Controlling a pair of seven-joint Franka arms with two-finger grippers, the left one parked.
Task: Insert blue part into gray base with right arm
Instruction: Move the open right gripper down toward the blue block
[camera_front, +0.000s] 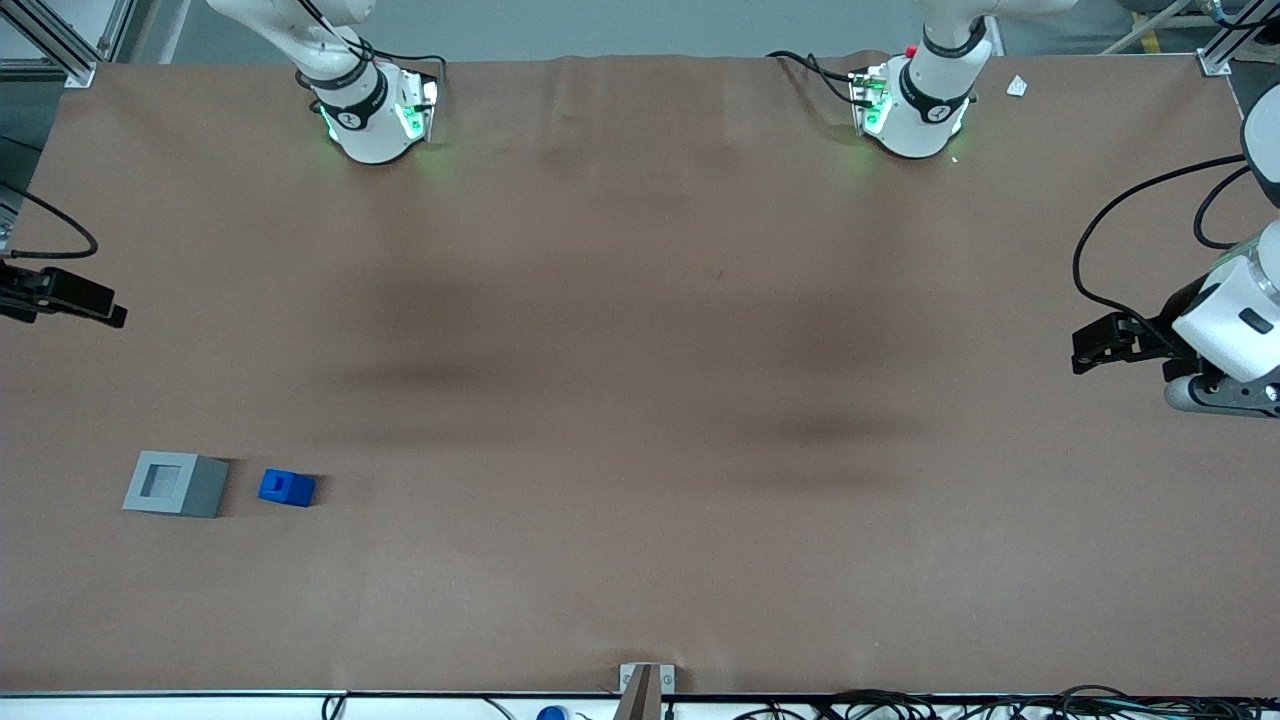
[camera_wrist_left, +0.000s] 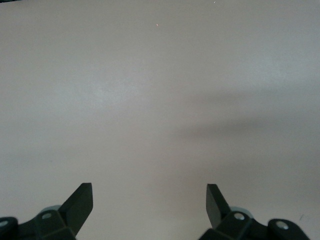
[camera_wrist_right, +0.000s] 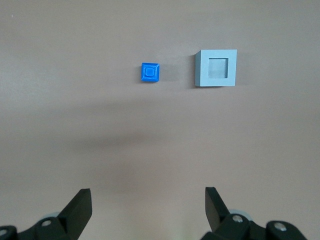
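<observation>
The blue part lies on the brown table toward the working arm's end, close beside the gray base with a small gap between them. The base's square recess faces up and is empty. My right gripper hangs above the table at that same end, farther from the front camera than both pieces and well apart from them. In the right wrist view the gripper is open and empty, with the blue part and the gray base side by side ahead of it.
The brown cloth covers the whole table. The two arm bases stand at the table's farthest edge. A small metal bracket and black cables sit along the nearest edge.
</observation>
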